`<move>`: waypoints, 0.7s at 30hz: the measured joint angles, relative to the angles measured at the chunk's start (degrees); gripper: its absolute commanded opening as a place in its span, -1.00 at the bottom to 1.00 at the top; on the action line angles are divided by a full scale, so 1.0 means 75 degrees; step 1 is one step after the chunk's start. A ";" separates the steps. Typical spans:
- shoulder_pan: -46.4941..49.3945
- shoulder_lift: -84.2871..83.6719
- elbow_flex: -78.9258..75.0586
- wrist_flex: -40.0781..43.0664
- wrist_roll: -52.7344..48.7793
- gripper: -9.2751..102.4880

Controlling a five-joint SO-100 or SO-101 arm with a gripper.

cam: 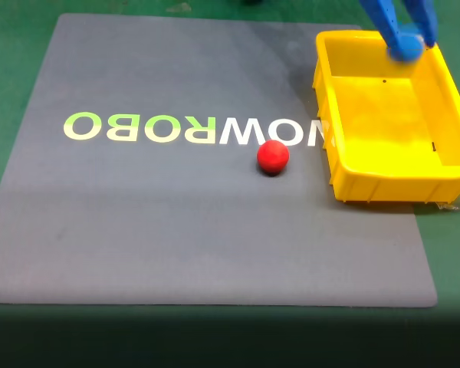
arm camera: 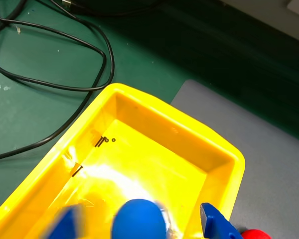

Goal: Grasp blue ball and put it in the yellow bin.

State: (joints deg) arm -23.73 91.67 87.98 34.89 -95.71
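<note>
A green table (cam: 15, 46) carries a wide grey mat (cam: 176, 230) printed with pale lettering. In the fixed view, a yellow bin (cam: 445, 176) sits at the mat's right edge, open side up, its floor bare apart from a few small dark marks. The wrist view looks straight down into the same yellow bin (arm camera: 139, 99), with black cables (arm camera: 50, 84) looping over the table beyond it.

The arm's blue tool (cam: 411, 38) reaches down from the top of the fixed view, over the bin's far corner. Its two fingers are open around the blue ball (cam: 405, 47), which is dropping into the bin rather than resting inside. In the wrist view the blue ball (arm camera: 139, 219) appears large and blurred between the tool's fingers (arm camera: 214, 226), directly above the bin's floor. It seems to be held there so that letting go would drop it inside.

A red ball (cam: 273, 156) rests alone on the mat, just left of the bin in the fixed view, well apart from the tool. It looks untouched, being no part of this job.
</note>
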 measured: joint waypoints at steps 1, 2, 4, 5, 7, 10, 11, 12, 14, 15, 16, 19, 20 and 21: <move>0.0000 0.0000 0.0035 0.0000 0.0000 -0.12; 0.0000 0.0000 0.0047 0.0000 0.0000 -0.11; 0.0000 0.0000 0.0047 0.0000 0.0000 -0.11; 0.0000 0.0000 0.0047 0.0000 0.0000 -0.11; 0.0000 0.0000 0.0047 0.0012 0.0000 -0.11; 0.0035 0.0012 0.0176 0.0012 -0.0023 -0.11; 0.0059 0.0035 0.0258 0.0012 -0.0047 -0.11; 0.0070 0.0105 0.0340 0.0012 -0.0047 -0.11; 0.0129 0.0375 0.0633 0.0012 -0.0105 -0.11; 0.0176 0.0609 0.0832 0.0012 -0.0141 -0.11; 0.0234 0.0844 0.1031 0.0012 -0.0164 -0.11; 0.0539 0.1922 0.1934 0.0012 -0.0211 -0.13; 0.0680 0.2367 0.2344 0.0012 -0.0246 -0.13; 0.0855 0.2848 0.2801 0.0012 -0.0305 -0.15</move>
State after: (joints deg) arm -17.31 113.03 108.98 34.98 -98.00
